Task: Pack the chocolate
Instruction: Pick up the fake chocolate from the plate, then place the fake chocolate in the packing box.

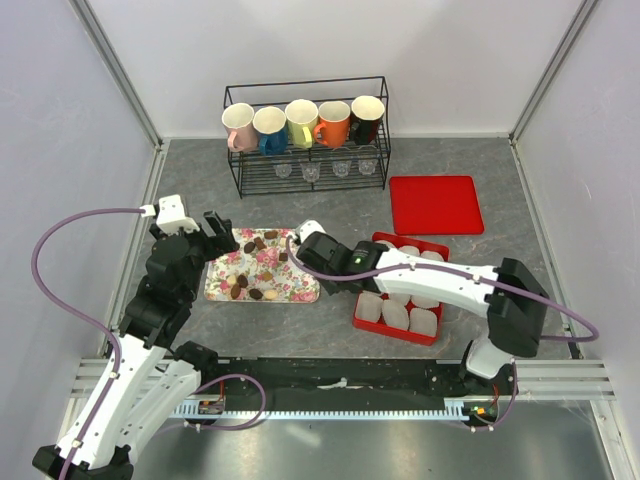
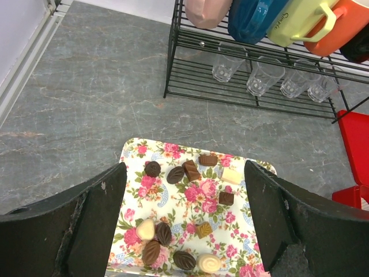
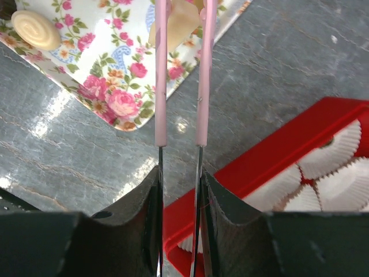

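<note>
Right gripper (image 3: 180, 173), jaws pinching pink tongs (image 3: 161, 86) whose tips hold a cream chocolate (image 3: 181, 23) above the floral tray (image 3: 124, 115), left of the red box (image 3: 277, 156); left gripper (image 2: 183, 170) jaws spread: we judge a steady grip, then a move to the red box, best.

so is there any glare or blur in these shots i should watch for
Right wrist view: bright glare patches on the grey table beside the floral tray; the right hand is dark and soft up close, the pink tongs crisp. Left wrist view: the chocolates are sharp, the open left hand a clear foreground. Top view: even light, no harsh shadows.
</note>
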Controlling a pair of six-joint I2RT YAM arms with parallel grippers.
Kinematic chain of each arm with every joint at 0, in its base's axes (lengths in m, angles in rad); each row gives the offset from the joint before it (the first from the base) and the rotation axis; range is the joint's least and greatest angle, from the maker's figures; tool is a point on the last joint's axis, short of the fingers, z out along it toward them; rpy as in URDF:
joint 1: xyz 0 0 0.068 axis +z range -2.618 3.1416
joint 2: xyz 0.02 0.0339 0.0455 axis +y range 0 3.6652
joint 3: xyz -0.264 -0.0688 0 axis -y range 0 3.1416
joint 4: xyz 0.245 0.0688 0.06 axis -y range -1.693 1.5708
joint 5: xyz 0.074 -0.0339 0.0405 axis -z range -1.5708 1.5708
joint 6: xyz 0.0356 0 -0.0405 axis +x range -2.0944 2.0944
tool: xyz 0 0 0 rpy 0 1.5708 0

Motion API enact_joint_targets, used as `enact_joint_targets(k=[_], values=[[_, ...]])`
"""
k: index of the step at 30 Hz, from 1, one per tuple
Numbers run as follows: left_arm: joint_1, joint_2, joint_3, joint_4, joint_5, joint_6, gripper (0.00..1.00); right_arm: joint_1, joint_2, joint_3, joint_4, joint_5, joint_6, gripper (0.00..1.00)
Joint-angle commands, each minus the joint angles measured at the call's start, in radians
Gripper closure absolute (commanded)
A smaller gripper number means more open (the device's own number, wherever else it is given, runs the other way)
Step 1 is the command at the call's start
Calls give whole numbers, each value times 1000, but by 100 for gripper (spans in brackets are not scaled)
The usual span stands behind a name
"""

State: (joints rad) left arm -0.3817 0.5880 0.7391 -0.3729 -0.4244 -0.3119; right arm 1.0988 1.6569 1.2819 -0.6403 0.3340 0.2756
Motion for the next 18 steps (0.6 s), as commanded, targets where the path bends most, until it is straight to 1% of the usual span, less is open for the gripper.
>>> enact_joint_targets(k=[1,7,13,18], values=[[6,-7,-1,17,19,22,11,-28,-129,-33,-38,65,45,100],[6,-10,-1,17,32,20,11,-100,-253,-88,-116,77,111,100],[4,-19,-1,17,36,19,11,-209,-380,-144,-211,56,178,100],[6,-22,0,17,42,19,11,-298,-428,-180,-280,48,197,100]])
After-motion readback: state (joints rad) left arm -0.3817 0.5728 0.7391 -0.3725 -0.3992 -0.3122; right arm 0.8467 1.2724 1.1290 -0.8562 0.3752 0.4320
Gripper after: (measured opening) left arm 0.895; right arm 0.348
